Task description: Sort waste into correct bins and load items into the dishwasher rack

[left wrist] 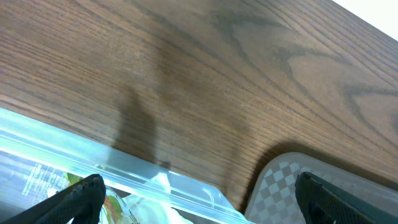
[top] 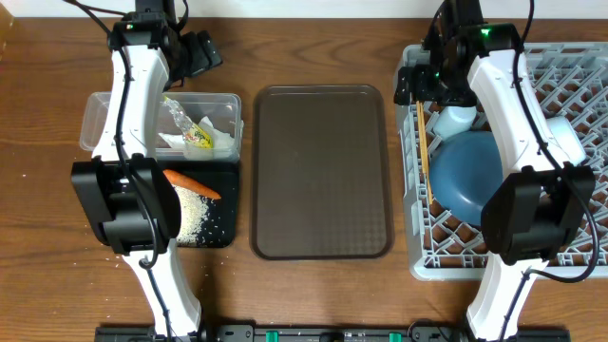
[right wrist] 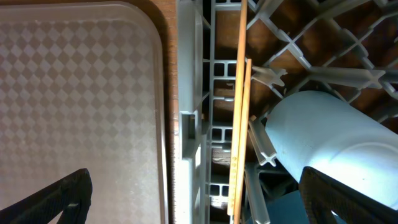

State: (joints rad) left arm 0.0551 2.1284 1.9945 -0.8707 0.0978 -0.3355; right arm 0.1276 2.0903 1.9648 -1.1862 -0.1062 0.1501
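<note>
**Wood-grain table, both grippers spread wide**

Brown wooden tabletop (top: 323,38) fills the overhead view, with a brown serving tray (top: 321,171) at dead centre. At left sits the clear tub (top: 95,119), holding the silver-yellow wrapper (top: 193,128) and the white paper (top: 218,142). Just below it is the black tray (top: 226,223), with the carrot (top: 193,183) lying above a scatter of rice (top: 195,214).

At upper left the left gripper (top: 195,52) hangs over bare wood beyond the tub's far edge. In its wrist view its fingers are set wide apart, gripping nothing.

On the right is the grey rack (top: 570,85). The dark blue plate (top: 467,176) lies inside it, and the light blue cup (top: 456,119) rests on its side just above the plate.

The right gripper (right wrist: 202,199) hovers over the rack's left edge, with its jaws fully spread and empty. The chopsticks (right wrist: 239,112) lie side by side directly beneath it — running up the frame between the rack wall (right wrist: 193,93) and the cup (right wrist: 329,143).
</note>
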